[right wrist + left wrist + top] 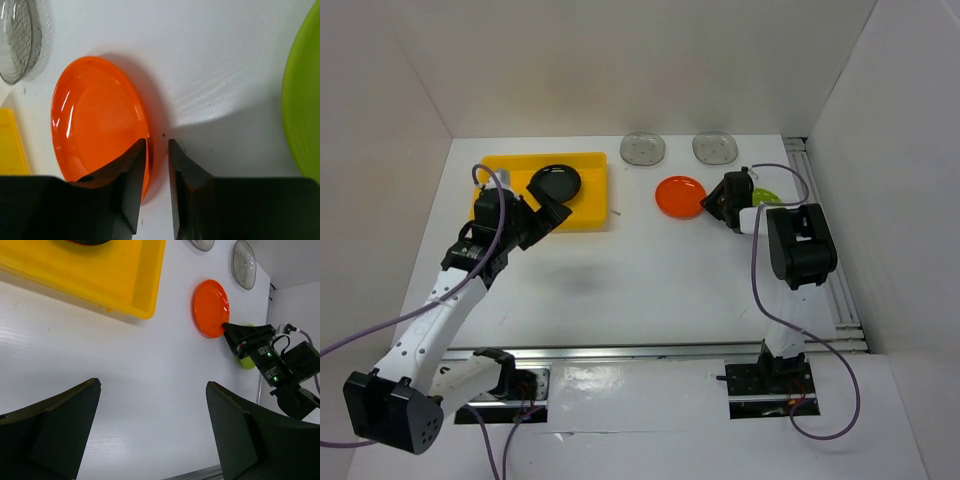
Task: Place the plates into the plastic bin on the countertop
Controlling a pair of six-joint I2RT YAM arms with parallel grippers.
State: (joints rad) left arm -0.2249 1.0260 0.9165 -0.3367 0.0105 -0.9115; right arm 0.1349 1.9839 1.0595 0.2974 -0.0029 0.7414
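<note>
The yellow plastic bin (590,205) sits at the back left of the white countertop (650,270) and holds a black plate (557,182). The bin also shows in the left wrist view (100,275). My left gripper (550,215) hovers at the bin's near edge, open wide and empty (152,385). An orange plate (680,196) lies flat on the table right of the bin. My right gripper (157,145) is low at its right rim. The jaws are narrow and straddle the rim of the orange plate (95,120), with a gap still showing. A lime green plate (302,110) lies just right of the gripper.
Two translucent grey plates (643,148) (715,148) lie by the back wall. White walls enclose the table on three sides. A metal rail (820,240) runs along the right edge. The right arm (280,365) stands close to the green plate (246,361).
</note>
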